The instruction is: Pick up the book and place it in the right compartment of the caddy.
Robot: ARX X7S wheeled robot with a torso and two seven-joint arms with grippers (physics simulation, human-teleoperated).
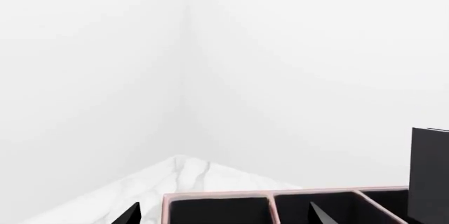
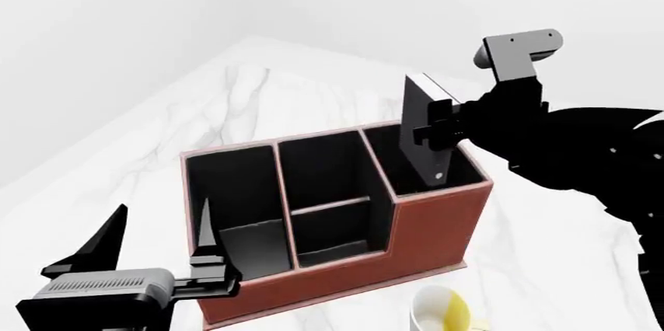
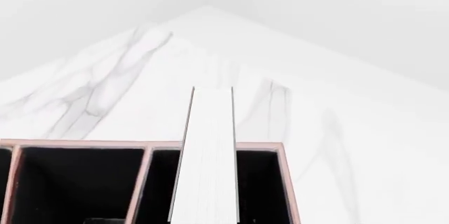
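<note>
**Book held upright over the caddy's tall end cell**

Book (image 2: pixel 424 130) stands on end in the right gripper (image 2: pixel 444 123), its lower part already inside the right compartment (image 2: pixel 441 183) of the caddy (image 2: pixel 436 226), its upper part above the rim. Only the head view shows this whole arrangement: the black cover, the clamp at the book's side, and a white-and-yellow mug (image 2: pixel 441 311) on the marble table (image 2: pixel 260 98) just in front of the caddy. The right wrist view shows what the head view hides: the white page edges of the book (image 3: pixel 207 155) running straight down between the fingers into the black-lined cell, with the reddish-pink rim (image 3: pixel 259 145) beyond. The left wrist view catches only the caddy's rim (image 1: pixel 281 195) and a dark slab at its edge, likely the book.

The right arm reaches in from the right, its wrist level with the book's upper half. The fingers are clamped on the book's cover near its top.

The left arm hangs low beside the caddy's wide end cell. The left gripper (image 2: pixel 155 242) has its fingers spread apart, holding nothing, touching nothing.
</note>
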